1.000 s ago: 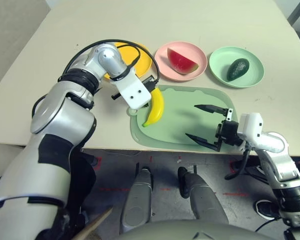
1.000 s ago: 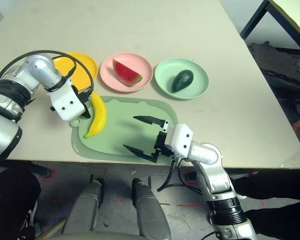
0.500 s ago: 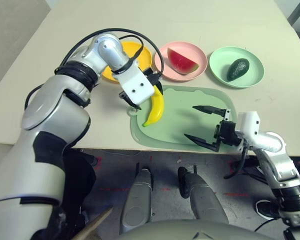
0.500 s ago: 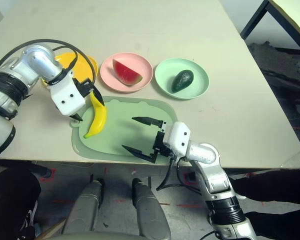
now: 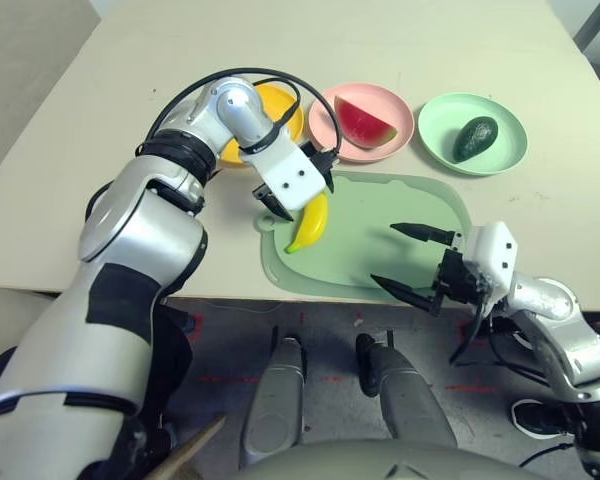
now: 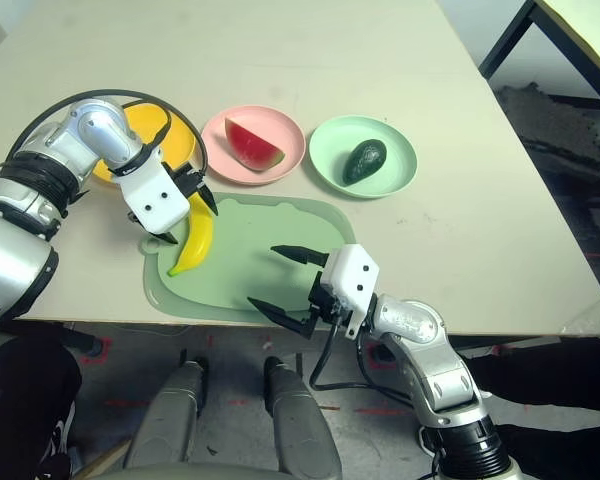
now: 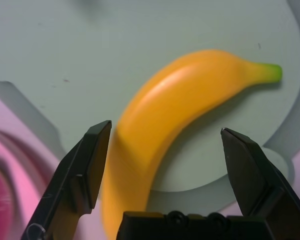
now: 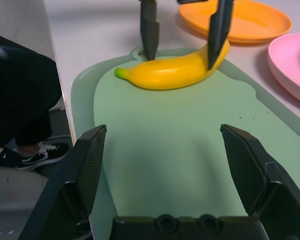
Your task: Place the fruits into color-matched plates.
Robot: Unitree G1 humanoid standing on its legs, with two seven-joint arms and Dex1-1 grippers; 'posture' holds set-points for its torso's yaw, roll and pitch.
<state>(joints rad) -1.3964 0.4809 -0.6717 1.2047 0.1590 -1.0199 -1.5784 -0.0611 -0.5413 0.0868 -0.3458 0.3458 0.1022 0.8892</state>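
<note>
The yellow banana (image 5: 310,222) lies on the left part of the pale green mat (image 5: 370,235). My left gripper (image 5: 305,190) is open and straddles the banana's upper half, one finger (image 7: 87,165) on each side, apart from it. The yellow-orange plate (image 5: 283,103) sits just behind, partly hidden by my left arm. A watermelon wedge (image 5: 363,122) rests in the pink plate (image 5: 395,103), and the dark avocado (image 5: 475,138) lies in the mint green plate (image 5: 440,125). Over the mat's front right corner my right gripper (image 5: 410,262) stands open and holds nothing.
The mat reaches almost to the table's front edge (image 5: 230,295). Bare table stretches behind the three plates and to the right of the mat. A black cable (image 5: 195,95) loops over my left wrist.
My left gripper has swung right and opened around the banana's upper half. My right gripper has drawn back slightly toward the table's front edge. The banana has stayed in place.
</note>
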